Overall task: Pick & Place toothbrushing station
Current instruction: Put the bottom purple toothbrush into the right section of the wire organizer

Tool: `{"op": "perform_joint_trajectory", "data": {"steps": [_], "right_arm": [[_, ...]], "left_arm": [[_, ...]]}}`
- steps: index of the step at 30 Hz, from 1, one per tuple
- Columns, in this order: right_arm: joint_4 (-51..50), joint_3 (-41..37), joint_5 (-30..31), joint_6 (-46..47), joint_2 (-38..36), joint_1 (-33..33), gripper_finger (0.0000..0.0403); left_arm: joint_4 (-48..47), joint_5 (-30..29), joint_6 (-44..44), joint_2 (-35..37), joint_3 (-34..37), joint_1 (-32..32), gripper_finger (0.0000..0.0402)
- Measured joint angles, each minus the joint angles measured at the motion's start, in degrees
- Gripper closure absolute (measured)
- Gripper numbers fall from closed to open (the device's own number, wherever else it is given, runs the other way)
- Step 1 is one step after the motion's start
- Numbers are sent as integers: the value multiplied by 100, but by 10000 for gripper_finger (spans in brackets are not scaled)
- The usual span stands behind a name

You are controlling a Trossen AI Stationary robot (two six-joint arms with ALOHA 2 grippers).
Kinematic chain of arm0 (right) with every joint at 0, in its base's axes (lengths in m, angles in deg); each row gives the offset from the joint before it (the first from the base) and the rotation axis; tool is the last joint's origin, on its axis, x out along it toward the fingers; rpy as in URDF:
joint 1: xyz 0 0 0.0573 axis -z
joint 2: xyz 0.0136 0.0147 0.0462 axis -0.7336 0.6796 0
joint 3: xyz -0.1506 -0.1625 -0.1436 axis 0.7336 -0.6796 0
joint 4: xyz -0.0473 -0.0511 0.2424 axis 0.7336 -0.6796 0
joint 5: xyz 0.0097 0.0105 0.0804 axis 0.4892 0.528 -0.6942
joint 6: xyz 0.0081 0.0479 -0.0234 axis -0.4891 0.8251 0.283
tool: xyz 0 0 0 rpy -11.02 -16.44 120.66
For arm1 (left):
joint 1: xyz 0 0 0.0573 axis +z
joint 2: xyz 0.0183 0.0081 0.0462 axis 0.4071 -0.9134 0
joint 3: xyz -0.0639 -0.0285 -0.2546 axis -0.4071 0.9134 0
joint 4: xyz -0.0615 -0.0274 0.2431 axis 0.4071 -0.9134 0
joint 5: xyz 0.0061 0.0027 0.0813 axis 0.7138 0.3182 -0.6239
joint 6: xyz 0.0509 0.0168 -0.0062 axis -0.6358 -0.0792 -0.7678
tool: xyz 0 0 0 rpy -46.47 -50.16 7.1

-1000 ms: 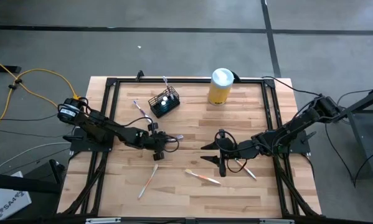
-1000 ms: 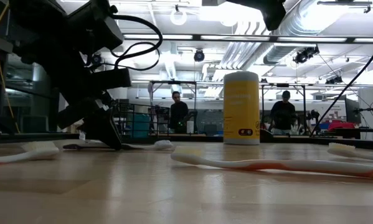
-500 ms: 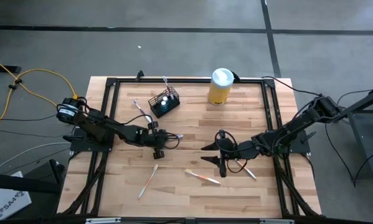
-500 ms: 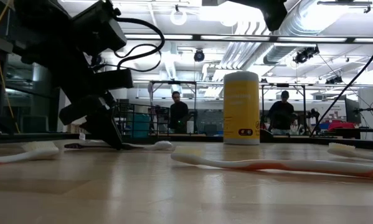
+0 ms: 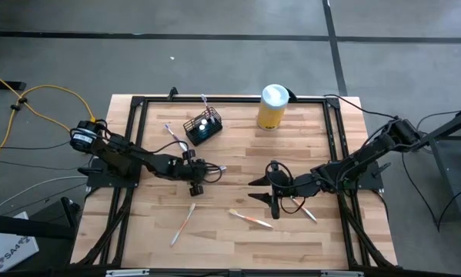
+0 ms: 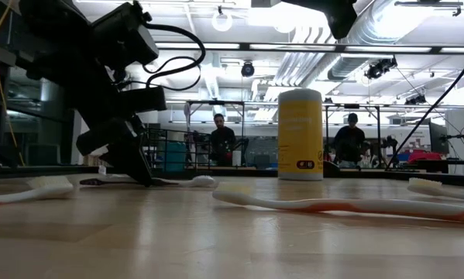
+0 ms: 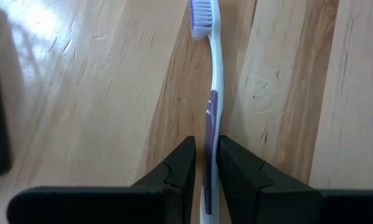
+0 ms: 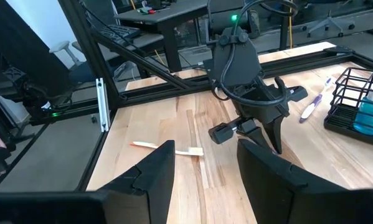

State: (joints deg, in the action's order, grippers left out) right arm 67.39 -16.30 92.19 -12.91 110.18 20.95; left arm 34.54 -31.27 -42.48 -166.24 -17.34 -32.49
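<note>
Your toothbrushing station (image 5: 203,128) is a small black wire-mesh holder, boxy and open on top. It stands at the far part of the table (image 5: 238,231), left of the middle, and it looks a little tilted from above. Inside you can see something blue and two small white round things, and a toothbrush handle sticks out from its top. In the right wrist view the holder (image 8: 360,99) shows its thin black bars and a blue object inside. The yellow canister (image 5: 272,107) with a white lid stands to its right, well apart.

Your left gripper (image 5: 202,174) is low over the table, near the middle. Its jaws are narrow, and the purple and white toothbrush (image 7: 209,93) lies between them on the wood. You cannot tell from the pictures if the fingers really press it or only stand beside it.

Your right gripper (image 5: 270,194) is on the right half of the table, and its jaws are apart with nothing between them. An orange and white toothbrush (image 5: 251,219) lies near the front edge, and another pale one (image 5: 183,223) lies to the left of it.
</note>
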Motion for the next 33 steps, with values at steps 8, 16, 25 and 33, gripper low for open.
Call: {"op": "perform_joint_trajectory", "data": {"steps": [8, 16, 25, 33], "right_arm": [[0, 0, 0, 2, 0, -2, 237], [0, 0, -2, 0, 0, -2, 237], [-7, 0, -21, 0, 0, -2, 237], [-35, 0, -21, 29, 0, -2, 237]], "left_arm": [[30, -9, -79, -154, -8, 266, 391], [142, -97, -78, -193, 9, 191, 395], [674, 245, -74, 352, 31, -37, 398], [1168, 338, -96, 631, 28, -269, 398]]}}
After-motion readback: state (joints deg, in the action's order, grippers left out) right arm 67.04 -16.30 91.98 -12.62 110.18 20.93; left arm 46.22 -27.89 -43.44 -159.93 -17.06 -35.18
